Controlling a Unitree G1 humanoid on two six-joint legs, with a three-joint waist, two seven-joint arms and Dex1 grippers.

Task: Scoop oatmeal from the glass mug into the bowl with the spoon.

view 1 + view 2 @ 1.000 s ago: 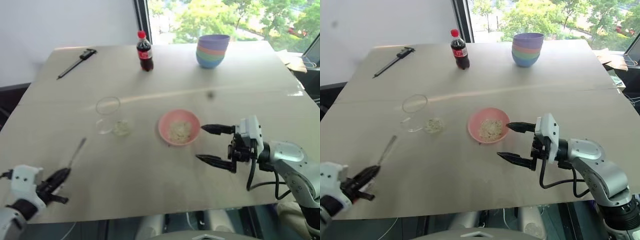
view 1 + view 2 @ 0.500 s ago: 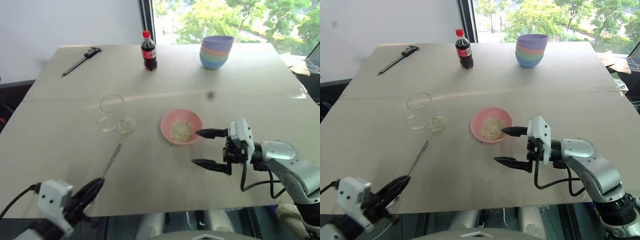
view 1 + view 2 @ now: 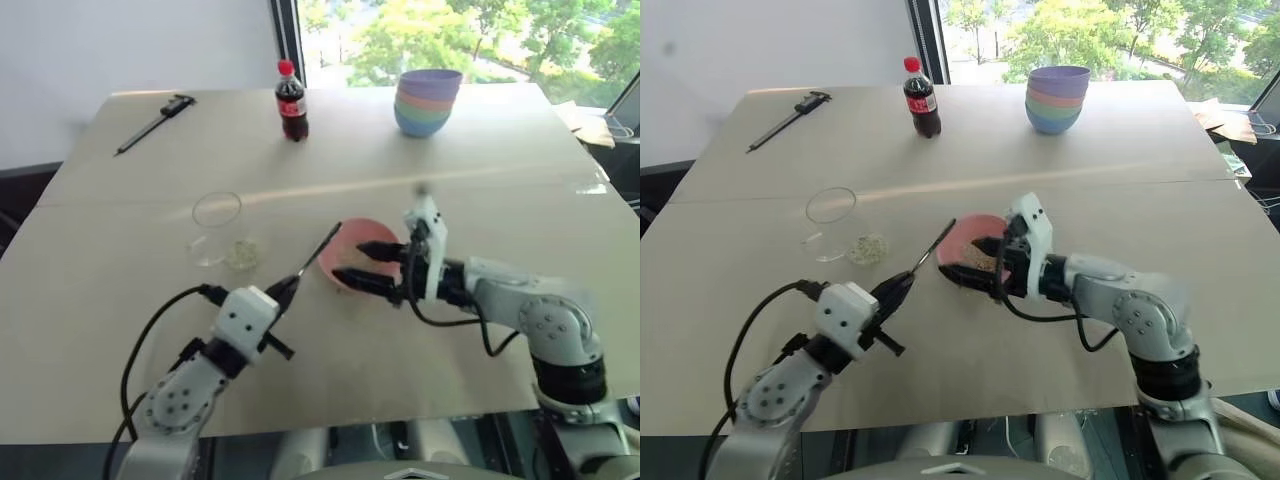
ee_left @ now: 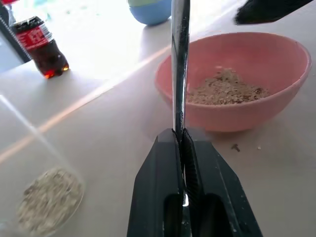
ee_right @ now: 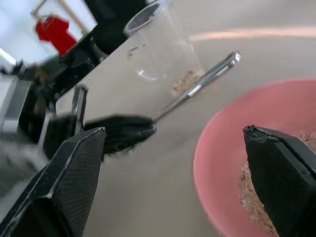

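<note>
- glass mug [image 3: 214, 228] left of centre on worktop [image 3: 120, 250], oatmeal [image 3: 243, 255] at its base; in or beside the glass, hard to tell
- left tool [image 3: 287, 287] clamped on spoon [image 3: 318, 250], which slants up toward bowl
- pink bowl [image 3: 345, 240] at centre, oatmeal inside, partly hidden by right tool [image 3: 366, 266]
- right tool spread wide at the bowl, holding nothing
</note>
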